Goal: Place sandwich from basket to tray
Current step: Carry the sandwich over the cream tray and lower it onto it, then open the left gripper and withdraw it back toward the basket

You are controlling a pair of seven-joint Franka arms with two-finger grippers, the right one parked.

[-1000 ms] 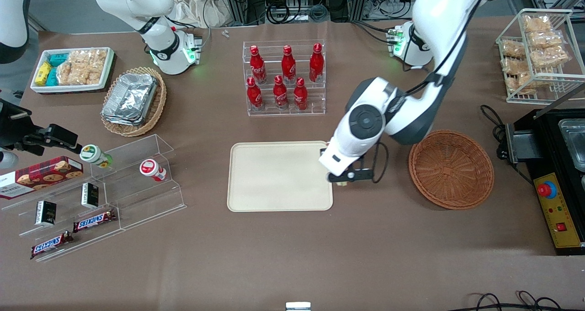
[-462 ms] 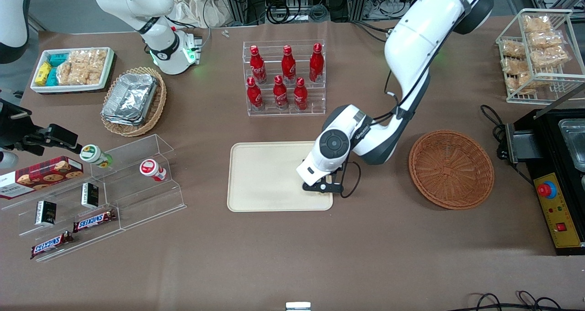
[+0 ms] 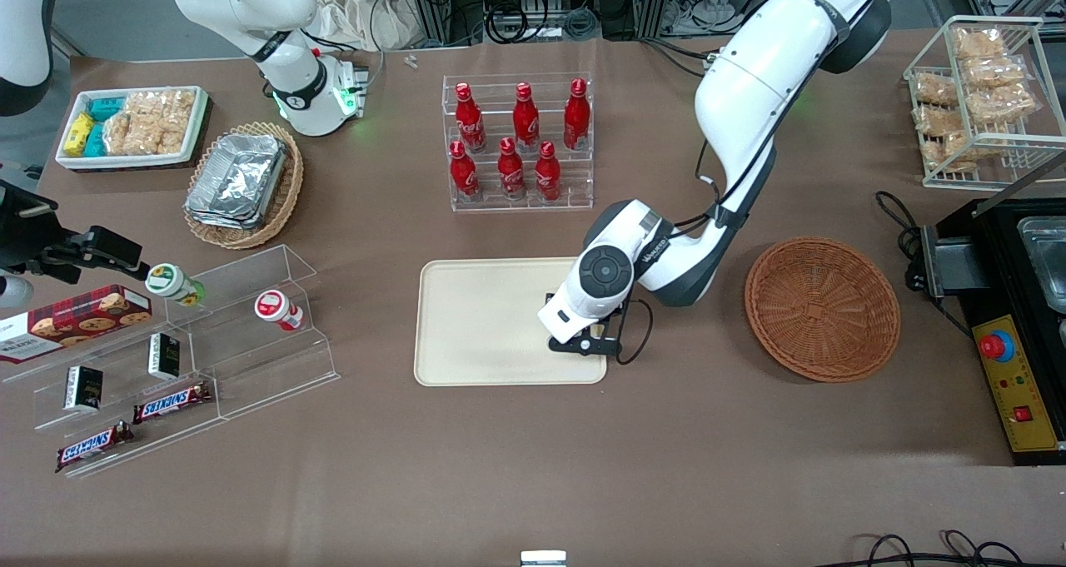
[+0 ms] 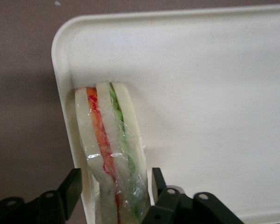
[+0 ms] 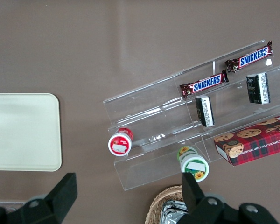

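sandwich at the tray's corner, between the fingers

the sandwich, a wedge of white bread with orange, red and green layers under clear wrap, stands on edge at a rounded corner of the tray, close against the low rim. its lower part sits between the two black fingers of the gripper; one finger shows a gap to the bread while the wrap lies against the other, and the gripper is opening and has let go of the sandwich.

in the front view the gripper is over the tray at the end toward the working arm, near the corner closest to the camera, and the arm's wrist hides the sandwich. the basket, reddish-brown wicker, lies well apart from the tray toward the working arm's end of the table, with nothing seen in it.

farther from the camera than the tray stands a clear rack of red bottles. toward the parked arm's end lie a tan basket of foil trays and clear stepped shelves with snack bars and small jars.
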